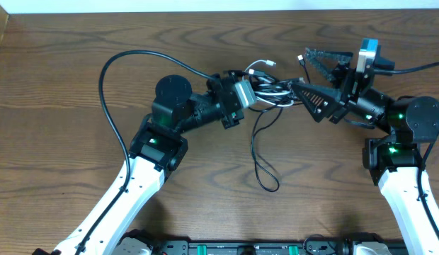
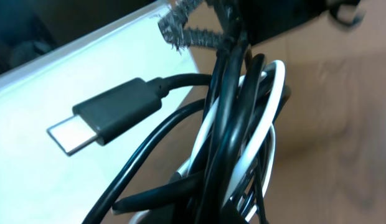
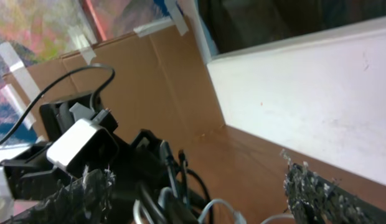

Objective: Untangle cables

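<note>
Holding, left gripper (image 1: pixel 265 93): jaws closed tight on the cable bundle (image 1: pixel 275 91); in the left wrist view the black cords run up into the pinch beside the serrated fingertip (image 2: pixel 183 31).
Right gripper (image 1: pixel 299 69): jaws spread wide, gripping nothing; it sits just right of the cable bundle, tips pointing at it.
Contact, right side: the lower fingertip lies at the edge of the cable bundle; touching or apart cannot be told.
Cable bundle: knotted black cords with one white cord (image 2: pixel 277 93) threaded through, hanging between the two grippers above the table (image 1: pixel 64 142).
Black plug (image 2: pixel 109 118): flat metal tip, sticking out left of the cable bundle in the left wrist view, free of the knot.
Loose black loop (image 1: pixel 256 149): trails from the cable bundle toward the near table edge, hanging above the wood.
White plug end (image 1: pixel 265 65): just behind the cable bundle.
Obstruction, left: the wrist camera (image 1: pixel 244 94) covers the left part of the cable bundle from overhead.
Obstruction, right wrist view: both fingers (image 3: pixel 81 196) frame the cable bundle, low in the picture and partly cut off.
Arm cable (image 1: pixel 106 71): thick black arc, well left of the cable bundle.
Backdrop: cardboard panel (image 3: pixel 149 81) and white board (image 3: pixel 317 81) stand behind the cable bundle.
</note>
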{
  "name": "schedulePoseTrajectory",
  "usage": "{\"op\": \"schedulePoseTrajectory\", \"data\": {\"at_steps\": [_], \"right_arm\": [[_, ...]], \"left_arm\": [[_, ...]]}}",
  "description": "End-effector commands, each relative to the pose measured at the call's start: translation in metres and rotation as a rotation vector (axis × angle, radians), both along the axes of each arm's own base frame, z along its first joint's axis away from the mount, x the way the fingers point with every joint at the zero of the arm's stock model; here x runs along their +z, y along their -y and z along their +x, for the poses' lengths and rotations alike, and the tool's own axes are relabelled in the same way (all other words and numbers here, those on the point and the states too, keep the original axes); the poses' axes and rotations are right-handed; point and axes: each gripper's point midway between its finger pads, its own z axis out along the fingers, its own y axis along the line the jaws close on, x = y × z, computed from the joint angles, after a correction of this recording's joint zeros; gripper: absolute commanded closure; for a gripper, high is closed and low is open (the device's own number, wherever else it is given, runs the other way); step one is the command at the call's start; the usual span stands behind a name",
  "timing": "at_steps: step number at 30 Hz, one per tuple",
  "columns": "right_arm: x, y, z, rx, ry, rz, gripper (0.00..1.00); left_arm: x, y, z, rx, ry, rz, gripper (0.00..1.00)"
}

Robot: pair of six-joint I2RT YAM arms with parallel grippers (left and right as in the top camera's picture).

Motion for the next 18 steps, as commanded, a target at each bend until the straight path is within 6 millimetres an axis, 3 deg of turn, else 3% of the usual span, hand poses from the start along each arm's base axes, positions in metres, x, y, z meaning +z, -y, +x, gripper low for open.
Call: {"op": "schedulePoseTrajectory", "data": {"at_steps": [1,10,18], "right_arm": [[0.000,-0.001,-0.004,0.021,0.029,-0.034,0.12],[-0.016,-0.002,0.001,0.014,-0.019,-0.064,0.12],[-0.023,-0.011,-0.002,0.031,-0.015,-0.086,0.11]], "left_arm": [[0.007,-0.008,0.012,0.057,0.237,0.119,0.92],[0.008,-0.008,0.013,0.056,0.324,0.165,0.93],[0.013,0.006,-0.016,-0.129,0.340,0.110,0.92]]}}
